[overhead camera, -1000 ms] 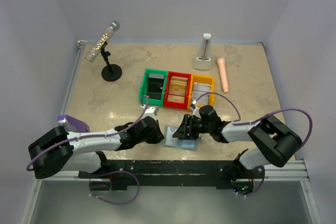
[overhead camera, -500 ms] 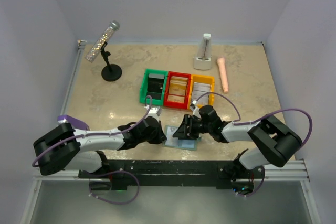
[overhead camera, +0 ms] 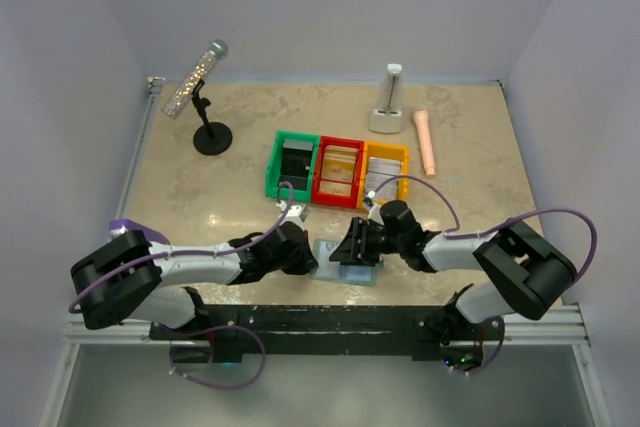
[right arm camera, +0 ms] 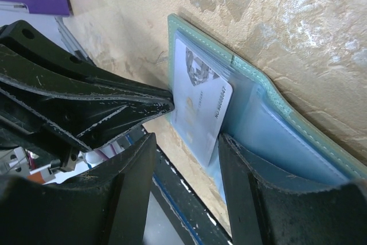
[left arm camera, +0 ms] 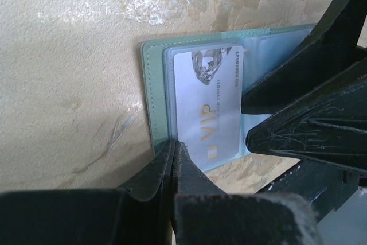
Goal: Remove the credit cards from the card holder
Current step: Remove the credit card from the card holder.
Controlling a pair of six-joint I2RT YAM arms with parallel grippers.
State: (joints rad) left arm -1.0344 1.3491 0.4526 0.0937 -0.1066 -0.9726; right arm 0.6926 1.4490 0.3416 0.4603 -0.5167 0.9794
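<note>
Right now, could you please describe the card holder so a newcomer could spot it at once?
On the marbled table, look along its near edge, in front of the coloured bins. The card holder lies open there: a flat grey-green wallet, pale blue inside, the only thing showing a silver VIP card.

- Glittery silver microphone (overhead camera: 197,77), tilted on a black round-based stand (overhead camera: 211,137), far left.
- Green plastic bin (overhead camera: 275,162), red plastic bin (overhead camera: 318,169) and yellow plastic bin (overhead camera: 404,161), touching in a row.
- Pale wedge-shaped upright object (overhead camera: 388,102), just beside a pink cylinder (overhead camera: 425,142).
- Flat purple piece (overhead camera: 137,236), near left.
- Beige marbled tabletop (overhead camera: 470,182).
</note>
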